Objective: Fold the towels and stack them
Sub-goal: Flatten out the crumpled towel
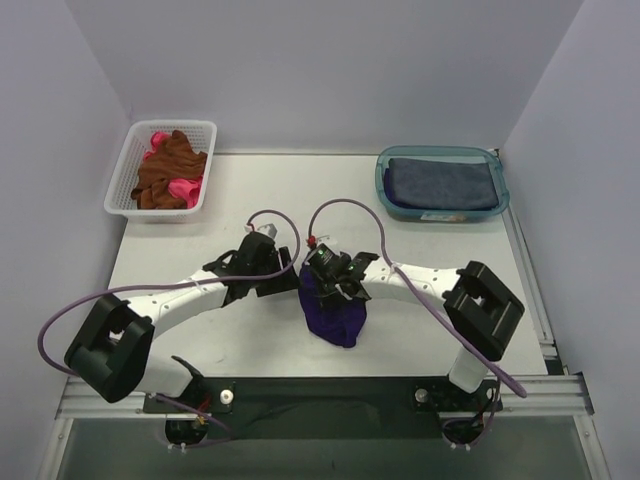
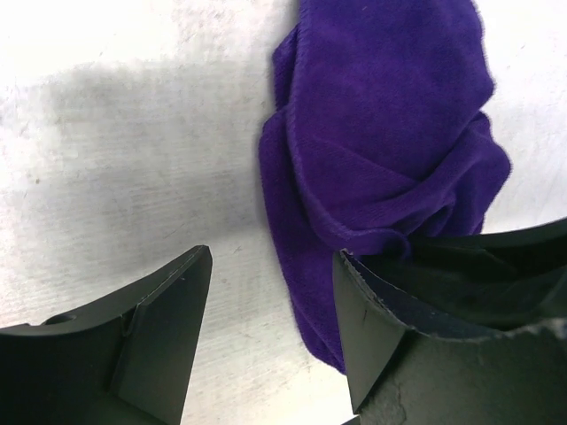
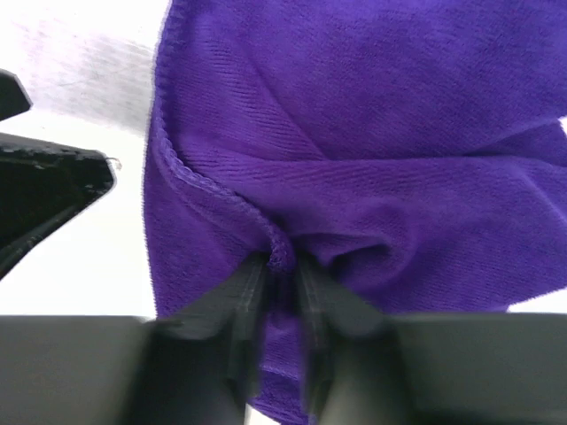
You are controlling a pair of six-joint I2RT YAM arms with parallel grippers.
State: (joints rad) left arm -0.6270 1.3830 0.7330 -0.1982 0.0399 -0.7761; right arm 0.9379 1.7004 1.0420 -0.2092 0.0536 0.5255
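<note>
My two arms were bolted at the near edge of the desk (image 1: 420,265), with the left arm (image 1: 190,295) and the right arm (image 1: 425,280) both angled inward toward the middle. Just beyond the bases, between the two wrists, the purple towel (image 1: 335,312) sat bunched and creased on the desk, not spread flat. My right jaws were clenched on this towel. In the right wrist view, both fingers (image 3: 244,305) pinched a raised fold at the stitched hem, and the cloth was gathered into a ridge between them. My left jaws stood released and grasped nothing. In the left wrist view, bare desk showed in the gap between the fingers (image 2: 164,328). The finger nearest the towel overlapped its edge, but contact could not be confirmed. At the far left corner stood the white lattice basket (image 1: 125,195), which contained the rust-brown towel (image 1: 165,172) and the pink towel (image 1: 185,188), crumpled together and unfolded. At the far right stood the teal tub (image 1: 385,192), with the slate blue-grey towel (image 1: 440,182) lying folded flat inside it. Both containers were well apart from the purple towel.
</note>
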